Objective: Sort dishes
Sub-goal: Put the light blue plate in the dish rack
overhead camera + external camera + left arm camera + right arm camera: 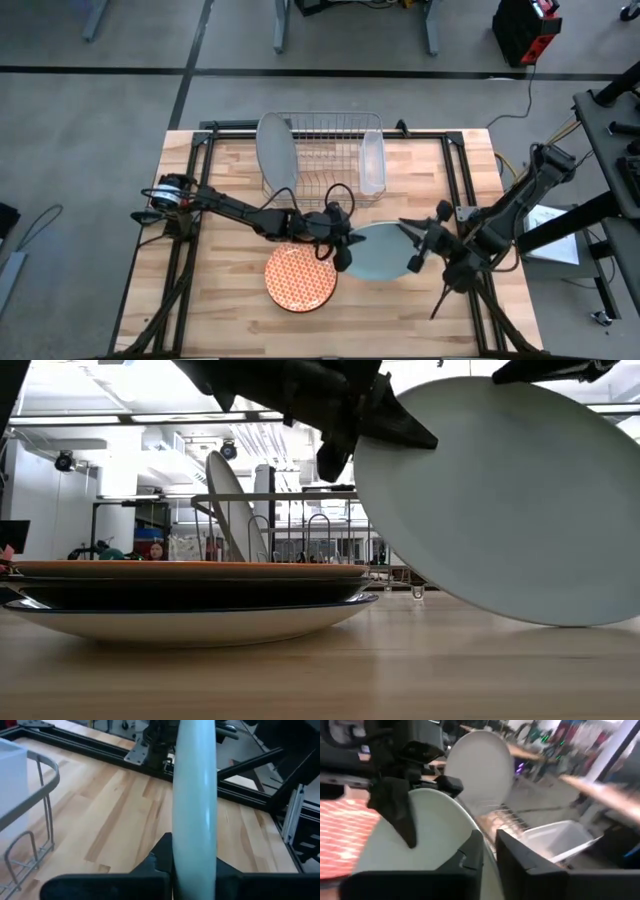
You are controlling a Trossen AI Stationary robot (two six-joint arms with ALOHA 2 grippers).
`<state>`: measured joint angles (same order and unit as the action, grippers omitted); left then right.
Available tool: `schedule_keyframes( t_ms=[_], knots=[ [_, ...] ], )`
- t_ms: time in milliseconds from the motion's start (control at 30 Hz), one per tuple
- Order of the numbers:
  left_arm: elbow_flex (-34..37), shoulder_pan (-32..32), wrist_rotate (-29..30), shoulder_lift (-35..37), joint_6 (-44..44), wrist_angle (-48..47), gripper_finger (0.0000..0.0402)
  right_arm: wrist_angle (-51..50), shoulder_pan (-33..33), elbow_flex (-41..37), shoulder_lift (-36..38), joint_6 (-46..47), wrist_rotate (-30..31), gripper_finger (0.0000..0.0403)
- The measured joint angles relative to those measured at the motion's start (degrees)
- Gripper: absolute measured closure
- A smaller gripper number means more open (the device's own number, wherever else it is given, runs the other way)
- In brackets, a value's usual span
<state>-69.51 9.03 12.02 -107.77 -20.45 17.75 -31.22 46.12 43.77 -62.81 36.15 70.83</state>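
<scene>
The pale blue plate (380, 252) (500, 500) is tilted between both grippers at mid-table. My left gripper (342, 248) (195, 870) is shut on the rim that faces the table's left. My right gripper (413, 248) (489, 862) is slightly open around the opposite rim. Left of them, the orange-and-white patterned plate (300, 277) (190, 568) tops a stack, over a dark plate (190, 592) and a pale plate (190, 622). The grey plate (275, 150) stands on edge in the wire rack (325, 150). My left gripper pinches the pale blue plate's rim (194, 835) between its two fingers, coming level from the table's left. The plate is held at a slant between them. My right gripper has the opposite rim (479, 836) in the narrow gap between its fingers, coming from the table's right. The plate is tilted, and I cannot tell whether its low rim (560, 622) touches the table.
A clear plastic tub (372, 160) (555, 837) sits in the rack's right end. The table's black frame rails (465, 190) run along both sides. Bare wood (230, 180) lies left of the rack and along the near edge.
</scene>
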Motion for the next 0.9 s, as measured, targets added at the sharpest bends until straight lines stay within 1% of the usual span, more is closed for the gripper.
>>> schedule_keyframes(
  t_ms=[67,167,233,300,433,500,567,667,767,900],
  knots=[
    [-0.60,0.45,0.52,0.02,0.58,-0.47,0.0397,-0.77,0.01,-0.01,2.06,-0.23,-3.77,0.0312],
    [-1.91,1.33,2.38,0.07,2.71,-1.60,0.0398,-1.98,-0.01,-0.09,5.60,-2.77,-6.15,0.0269],
    [-3.52,2.07,4.91,0.07,4.06,-3.42,0.0398,-2.28,-0.01,-0.09,8.50,-4.58,-7.52,0.0242],
    [-6.30,2.80,8.35,0.07,4.36,-7.72,0.0398,-2.80,-0.01,-0.09,11.25,-6.33,-9.26,0.0218],
    [-12.65,4.34,16.51,0.09,4.31,-21.85,0.0399,-3.27,-0.01,-0.09,16.38,-10.08,-13.39,0.0178],
    [-15.88,5.09,19.38,0.09,4.22,-27.61,0.0399,-4.24,-0.01,-0.09,17.89,-10.67,-13.91,0.0162],
    [-19.16,5.94,22.34,0.09,4.09,-32.89,0.0399,-5.77,-0.06,-0.09,18.63,-10.75,-13.63,0.0151],
    [-23.88,7.01,25.81,0.09,4.24,-40.71,0.0399,-6.75,-0.48,-0.09,18.62,-11.37,-11.67,0.0143],
    [-28.06,7.64,28.40,0.09,3.91,-45.75,0.0399,-6.65,-1.62,-0.09,18.58,-13.38,-11.18,0.0143],
    [-33.60,8.52,32.54,0.09,2.73,-51.57,0.0399,-4.51,-4.98,0.76,19.09,-17.83,-11.26,0.0150]
  ],
)
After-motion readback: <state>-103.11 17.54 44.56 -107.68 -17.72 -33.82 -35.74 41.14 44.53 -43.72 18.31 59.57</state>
